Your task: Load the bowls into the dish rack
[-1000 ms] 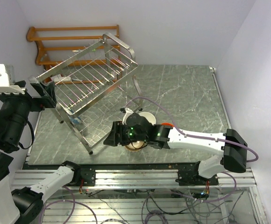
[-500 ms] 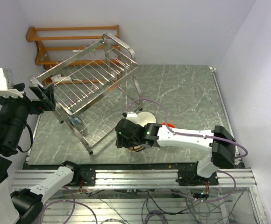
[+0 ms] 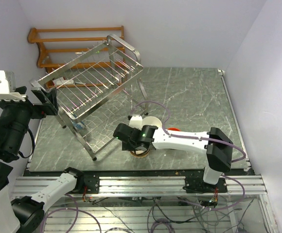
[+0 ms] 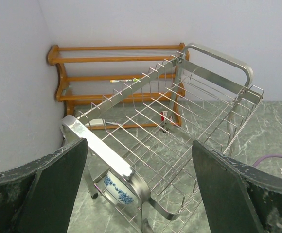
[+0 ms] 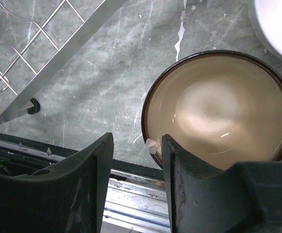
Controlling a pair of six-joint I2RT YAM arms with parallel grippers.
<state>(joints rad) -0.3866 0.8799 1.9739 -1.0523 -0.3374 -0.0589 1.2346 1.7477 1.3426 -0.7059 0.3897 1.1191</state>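
Of four bowls, the blue-and-white bowl (image 4: 117,188) sits low in the one silver rack (image 4: 220,64) and the brown bowl (image 5: 219,111), white bowl (image 3: 151,121) and red bowl (image 3: 173,129) sit on the table (image 3: 194,92), with the left jaws spread wide and the right jaws spread across the brown bowl's rim.

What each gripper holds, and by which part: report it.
Nothing is held. The left gripper is open at the metal rack's end. The right gripper is open, straddling the brown bowl's rim, one jaw inside, one outside, not clamped.
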